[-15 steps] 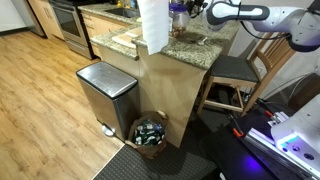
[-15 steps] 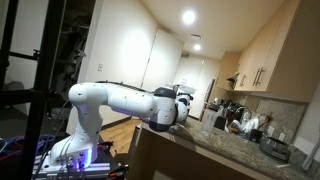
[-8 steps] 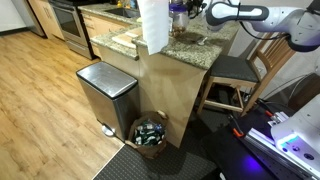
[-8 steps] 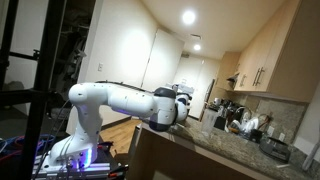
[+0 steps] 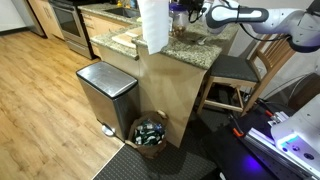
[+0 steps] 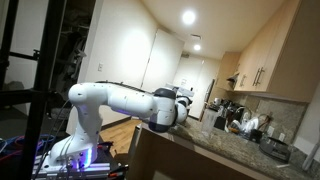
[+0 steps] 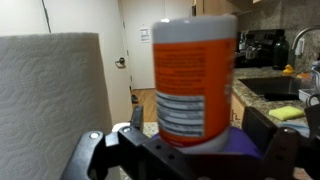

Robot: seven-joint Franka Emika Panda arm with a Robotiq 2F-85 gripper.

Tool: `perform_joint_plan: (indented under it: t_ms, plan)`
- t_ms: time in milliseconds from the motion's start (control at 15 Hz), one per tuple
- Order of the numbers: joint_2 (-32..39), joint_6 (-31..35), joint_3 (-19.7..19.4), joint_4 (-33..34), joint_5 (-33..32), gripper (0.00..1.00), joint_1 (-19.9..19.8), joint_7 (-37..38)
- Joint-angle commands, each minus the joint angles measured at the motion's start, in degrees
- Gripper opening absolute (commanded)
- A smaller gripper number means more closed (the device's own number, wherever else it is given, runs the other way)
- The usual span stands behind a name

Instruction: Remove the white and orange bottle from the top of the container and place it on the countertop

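The white and orange bottle (image 7: 195,78) stands upright in the middle of the wrist view, its printed label facing the camera and its base hidden behind the dark body of the gripper (image 7: 190,150). The fingers (image 7: 94,150) rise on both sides of the bottle's lower part; contact with the bottle is not visible, so a firm hold cannot be confirmed. A paper-towel roll (image 7: 50,100) fills the left of that view, just beside the bottle. In an exterior view a clear jar with a purple lid sits at the top edge of the picture, over the countertop (image 5: 195,45), between the paper-towel roll (image 5: 152,22) and the white arm (image 5: 240,12); what the bottle rests on cannot be told. A steel-lidded bin (image 5: 105,95) stands on the wooden floor below the counter.
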Motion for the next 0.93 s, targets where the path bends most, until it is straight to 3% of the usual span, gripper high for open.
perform_joint_plan:
  t_ms: [0,867]
  plan:
    - [-0.85,0.0,-1.15,2.25,4.04,1.0,-0.16,-2.8]
    - [-0.11,-1.73,0.01,1.45,1.02,1.0,-1.31,-0.6]
